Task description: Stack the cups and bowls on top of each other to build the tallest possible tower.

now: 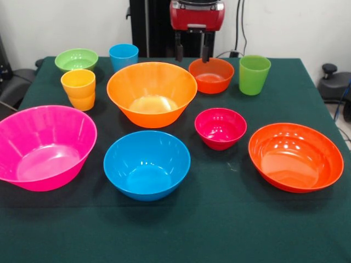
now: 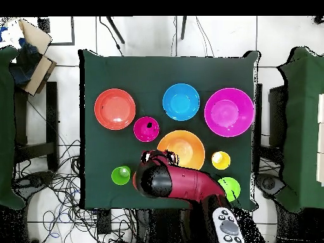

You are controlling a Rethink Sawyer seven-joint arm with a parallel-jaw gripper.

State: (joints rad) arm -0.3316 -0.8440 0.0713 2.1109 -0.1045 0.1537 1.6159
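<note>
Jaws (image 1: 191,53): two dark fingers hang apart with nothing between them, above the far rim of the small orange-red bowl (image 1: 211,75).
Arm (image 2: 183,182): red, reaches in from the robot's side of the bench (image 1: 219,230); from overhead it covers the small orange-red bowl.
Big orange bowl (image 1: 152,93): mid-bench, just beside the jaws and nearer the front camera, upright and empty.
Green cup (image 1: 254,74): upright, just beside the small orange-red bowl, on the far row.
Blue cup (image 1: 123,57): far row, behind the big orange bowl.
Small green bowl (image 1: 76,59): far corner, next to the blue cup.
Yellow-orange cup (image 1: 78,89): upright, in front of the small green bowl.
Small magenta bowl (image 1: 220,128): near the middle, in front of the small orange-red bowl.
Big pink bowl (image 1: 44,147): front row, upright.
Medium blue bowl (image 1: 146,164): front row, centre.
Wide red-orange bowl (image 1: 295,156): front row, opposite end from the pink one.
Stacking: every piece stands alone on the green cloth.
</note>
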